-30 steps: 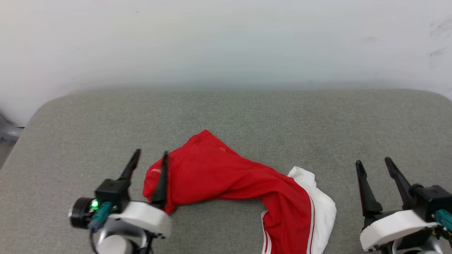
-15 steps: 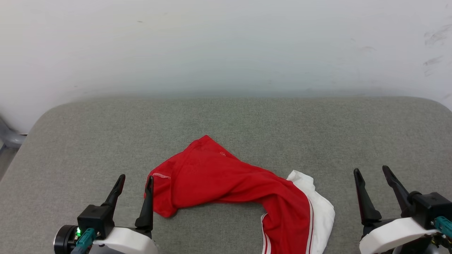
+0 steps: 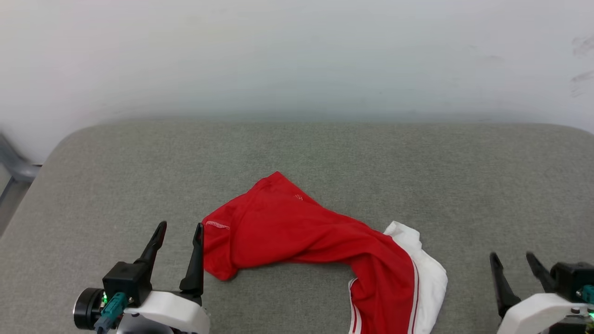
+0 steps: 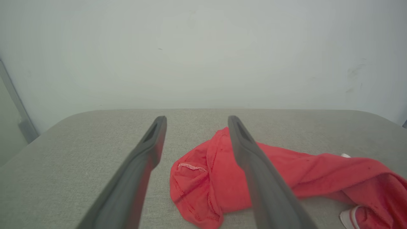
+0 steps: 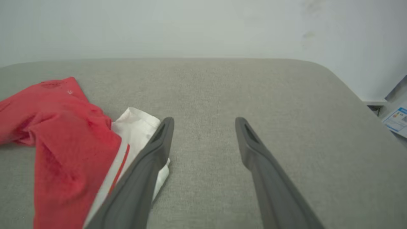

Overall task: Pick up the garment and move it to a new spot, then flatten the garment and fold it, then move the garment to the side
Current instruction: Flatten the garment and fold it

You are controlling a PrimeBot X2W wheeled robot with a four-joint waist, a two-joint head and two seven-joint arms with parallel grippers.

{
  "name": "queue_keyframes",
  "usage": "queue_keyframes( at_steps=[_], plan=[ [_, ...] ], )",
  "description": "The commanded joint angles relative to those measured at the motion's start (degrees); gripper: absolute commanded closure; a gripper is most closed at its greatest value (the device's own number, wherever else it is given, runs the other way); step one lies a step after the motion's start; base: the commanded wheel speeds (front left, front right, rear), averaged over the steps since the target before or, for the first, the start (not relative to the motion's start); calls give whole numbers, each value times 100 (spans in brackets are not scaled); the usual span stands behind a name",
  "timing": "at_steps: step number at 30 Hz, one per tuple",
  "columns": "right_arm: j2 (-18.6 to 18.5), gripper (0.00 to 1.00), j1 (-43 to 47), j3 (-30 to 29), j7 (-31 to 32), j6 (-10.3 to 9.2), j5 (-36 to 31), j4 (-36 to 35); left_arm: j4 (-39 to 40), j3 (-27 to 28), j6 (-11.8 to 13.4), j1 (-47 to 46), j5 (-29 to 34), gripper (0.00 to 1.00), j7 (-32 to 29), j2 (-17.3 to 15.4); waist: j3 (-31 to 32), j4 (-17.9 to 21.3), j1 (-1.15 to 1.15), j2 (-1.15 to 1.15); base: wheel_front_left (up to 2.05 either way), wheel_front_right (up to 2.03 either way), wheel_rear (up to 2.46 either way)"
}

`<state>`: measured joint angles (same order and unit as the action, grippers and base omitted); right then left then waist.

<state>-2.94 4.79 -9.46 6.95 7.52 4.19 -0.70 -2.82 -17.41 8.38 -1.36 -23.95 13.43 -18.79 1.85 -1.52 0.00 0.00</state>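
Note:
The garment [image 3: 297,232] lies crumpled on the grey padded surface [image 3: 371,162], a red bunch running from the middle toward the near edge, with a white sleeve and stripe trim at its right end. Its letters and number are hidden. My left gripper [image 3: 180,226] stands open just left of the garment's hemmed left corner, nothing between its fingers. In the left wrist view the garment [image 4: 216,171] shows between and behind the left gripper's [image 4: 194,118] fingers. My right gripper [image 3: 513,256] is open at the lower right, apart from the white sleeve [image 5: 136,127]. Bare grey padding lies between the right gripper's [image 5: 203,120] fingers.
A pale wall [image 3: 297,55] rises right behind the padded surface. The surface's rounded corners show at far left and far right. A grey metal frame piece [image 3: 16,164] stands off the left edge, and a printed sheet [image 5: 397,119] lies beyond the right edge.
My left gripper pulled back off the garment's left corner toward me and now stands beside it, open. My right gripper drew back toward the near edge. The head camera shifted slightly.

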Motion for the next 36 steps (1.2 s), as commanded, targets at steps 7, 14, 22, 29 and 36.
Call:
queue_keyframes(
  at_steps=[7, 14, 22, 29, 36],
  plan=[
    [-261, 0, -56, 30, 1697, -5, 552, 542, 57, -18, 8, -249, 38, 0, 82, 91, -376, -256, 0, 0, 0, 0, 0],
    [-685, 0, -477, 784, 2408, -5, 1033, 640, 50, -121, -53, -599, 131, 0, 137, 276, -946, -513, 0, 0, 0, 0, 0],
    [-861, 0, -613, 1339, 3078, -5, 1234, 1132, -140, -149, -163, -889, 164, 0, 171, 488, -1345, -712, 0, 0, 0, 0, 0],
    [-875, 100, -619, 1396, 3272, -5, 1375, 1225, -284, 6, -225, -938, 223, 0, 187, 602, -1352, -648, 0, 0, 0, 0, 0],
    [-980, 100, -994, 752, 2887, -8, 1172, 467, -333, 107, -308, -804, 303, 0, 182, 640, -1080, -341, 0, 0, 0, 0, 0]
  ],
)
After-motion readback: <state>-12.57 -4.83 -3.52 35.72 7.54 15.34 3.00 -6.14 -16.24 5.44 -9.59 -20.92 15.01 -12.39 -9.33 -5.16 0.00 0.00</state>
